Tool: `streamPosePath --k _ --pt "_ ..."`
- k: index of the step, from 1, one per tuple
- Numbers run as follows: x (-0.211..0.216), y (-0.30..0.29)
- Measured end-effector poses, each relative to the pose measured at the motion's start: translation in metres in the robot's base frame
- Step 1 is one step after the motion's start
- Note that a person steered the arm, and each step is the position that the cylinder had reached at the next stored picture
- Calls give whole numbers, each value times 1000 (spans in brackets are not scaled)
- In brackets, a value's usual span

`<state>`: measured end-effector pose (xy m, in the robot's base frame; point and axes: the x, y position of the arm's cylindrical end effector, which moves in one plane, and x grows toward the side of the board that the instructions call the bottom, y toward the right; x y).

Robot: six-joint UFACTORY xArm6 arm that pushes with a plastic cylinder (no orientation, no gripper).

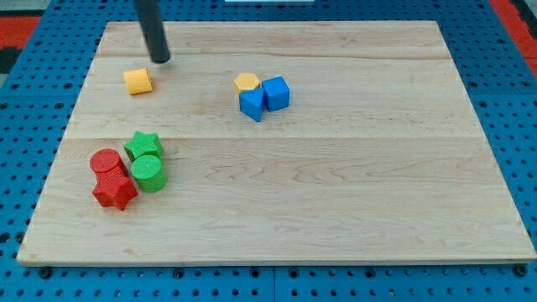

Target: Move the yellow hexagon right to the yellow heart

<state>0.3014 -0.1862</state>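
Observation:
One yellow block (138, 80) lies alone at the view's upper left; it is a cube. A second yellow block (247, 81), roughly hexagonal, sits near the top centre and touches two blue blocks. My tip (160, 61) rests on the board just above and to the right of the lone yellow block, a small gap away. It is far to the left of the second yellow block.
A blue cube (276, 92) and another blue block (251, 105) press against the second yellow block. At lower left a green star (143, 144), green cylinder (149, 173), red cylinder (106, 161) and red star (115, 190) cluster. The wooden board (336, 210) ends on all sides.

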Motion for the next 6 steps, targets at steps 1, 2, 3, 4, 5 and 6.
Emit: streamPosePath --k 1,2,3,4,5,6 --pt "30 -7" --pt "27 45" --pt "13 135" --pt "15 177" --pt "44 196" --pt "41 131"
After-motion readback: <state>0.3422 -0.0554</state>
